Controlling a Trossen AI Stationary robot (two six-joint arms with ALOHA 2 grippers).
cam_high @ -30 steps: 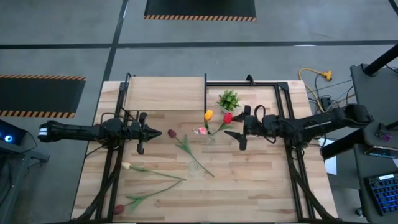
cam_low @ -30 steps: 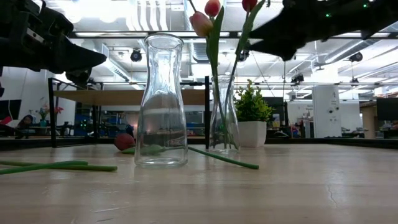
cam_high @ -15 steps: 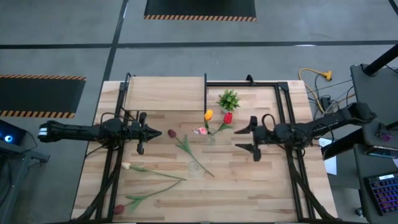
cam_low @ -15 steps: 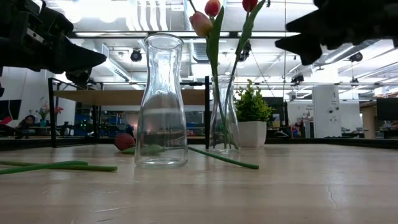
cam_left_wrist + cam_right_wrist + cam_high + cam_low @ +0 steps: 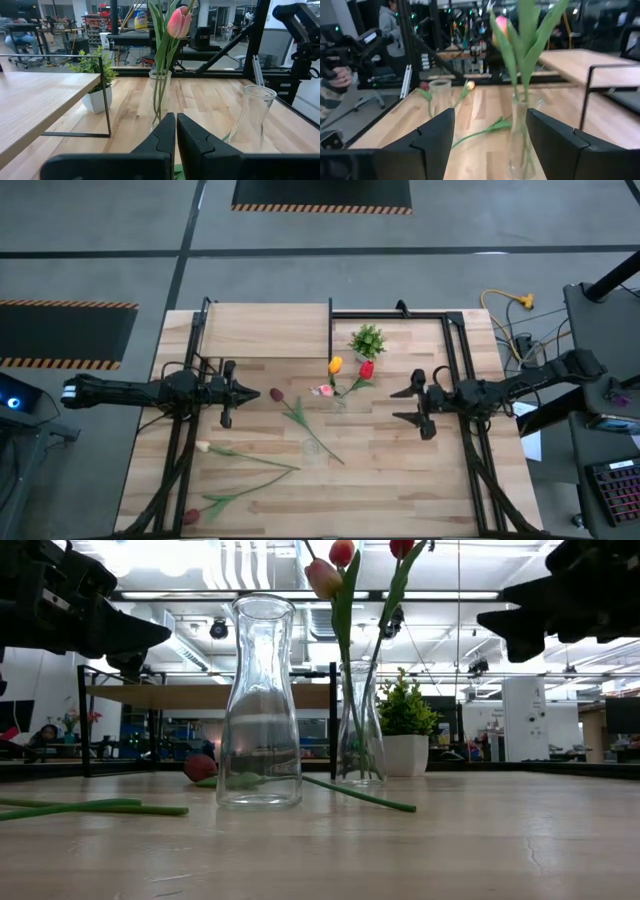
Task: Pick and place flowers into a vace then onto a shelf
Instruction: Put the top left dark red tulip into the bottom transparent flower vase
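On the planked table (image 5: 400,480) a clear vase (image 5: 339,402) stands near the middle, a little toward the far edge, holding three of the flowers (image 5: 350,369): an orange-yellow head, a red one and a pink one rise above its neck. The shelf (image 5: 265,330) occupies the far left corner, its light-wood top bare, and a small potted plant (image 5: 368,340) sits just beside its right end near the far edge. A second, empty glass vase (image 5: 314,450) stands closer to the near edge than the filled one, and a dark red tulip (image 5: 300,418) lies flat between the two vases, its stem running right up beside the empty vase. A cream tulip (image 5: 245,454) lies toward the near left part of the table, and a red tulip (image 5: 222,502) rests close to the near left corner. The left pincer (image 5: 252,393) hangs above the table in front of the shelf, its fingers pressed together on nothing, pointing toward the filled vase. The right pincer (image 5: 403,405) hovers above the right half of the table, well apart from the filled vase, its fingers spread wide and empty, aimed toward that vase.
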